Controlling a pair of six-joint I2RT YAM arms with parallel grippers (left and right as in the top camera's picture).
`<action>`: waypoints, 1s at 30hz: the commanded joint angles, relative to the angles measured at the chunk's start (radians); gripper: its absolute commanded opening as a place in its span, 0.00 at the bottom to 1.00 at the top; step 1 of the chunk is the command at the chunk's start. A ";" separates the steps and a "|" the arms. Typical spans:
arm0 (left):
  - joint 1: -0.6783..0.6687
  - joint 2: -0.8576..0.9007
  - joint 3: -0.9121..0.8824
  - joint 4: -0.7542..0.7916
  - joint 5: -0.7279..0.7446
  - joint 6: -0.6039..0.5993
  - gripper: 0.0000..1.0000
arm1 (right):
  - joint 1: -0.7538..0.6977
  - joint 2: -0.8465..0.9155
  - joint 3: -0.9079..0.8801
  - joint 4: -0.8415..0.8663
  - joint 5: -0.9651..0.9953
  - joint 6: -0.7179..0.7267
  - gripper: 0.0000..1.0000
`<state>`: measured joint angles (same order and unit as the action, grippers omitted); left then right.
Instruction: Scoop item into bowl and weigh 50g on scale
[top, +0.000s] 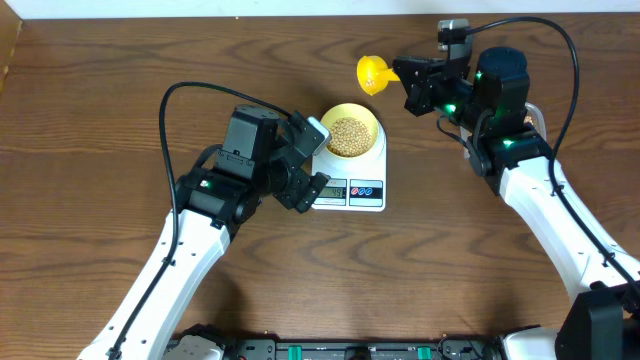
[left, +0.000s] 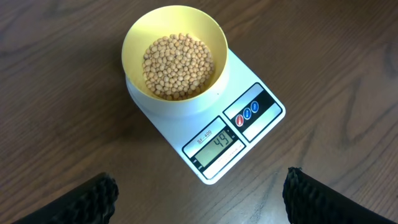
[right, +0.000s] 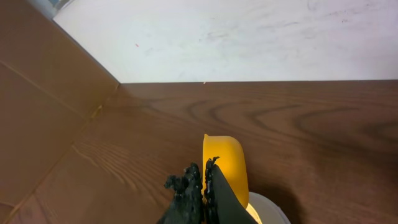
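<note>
The pale-yellow bowl (top: 350, 131) stands on the white scale (top: 355, 190) and holds a heap of tan beans (top: 348, 135). In the left wrist view the bowl (left: 174, 53), the beans (left: 178, 66) and the scale (left: 239, 134) show clearly; the LCD reads 49. My left gripper (left: 199, 193) is open and empty, just left of the scale. My right gripper (top: 405, 72) is shut on the handle of a yellow scoop (top: 373, 72), held above the table behind the bowl. The scoop (right: 227, 171) also shows in the right wrist view.
A light wall runs along the table's far edge (right: 249, 81). Black cables loop over both arms. The bowl's pale rim (right: 270, 211) shows below the scoop in the right wrist view.
</note>
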<state>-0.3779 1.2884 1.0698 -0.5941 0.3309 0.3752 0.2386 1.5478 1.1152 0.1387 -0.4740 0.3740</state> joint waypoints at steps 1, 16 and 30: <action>-0.001 -0.014 -0.007 0.001 0.000 0.017 0.87 | -0.005 0.009 0.001 -0.001 0.005 -0.031 0.01; -0.001 -0.014 -0.007 0.000 0.000 0.017 0.87 | 0.054 0.010 0.001 -0.080 0.003 -0.329 0.01; -0.001 -0.014 -0.007 0.000 0.000 0.017 0.87 | 0.082 0.043 0.001 -0.087 -0.009 -0.378 0.01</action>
<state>-0.3779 1.2884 1.0698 -0.5945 0.3309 0.3752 0.3088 1.5803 1.1152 0.0513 -0.4747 0.0360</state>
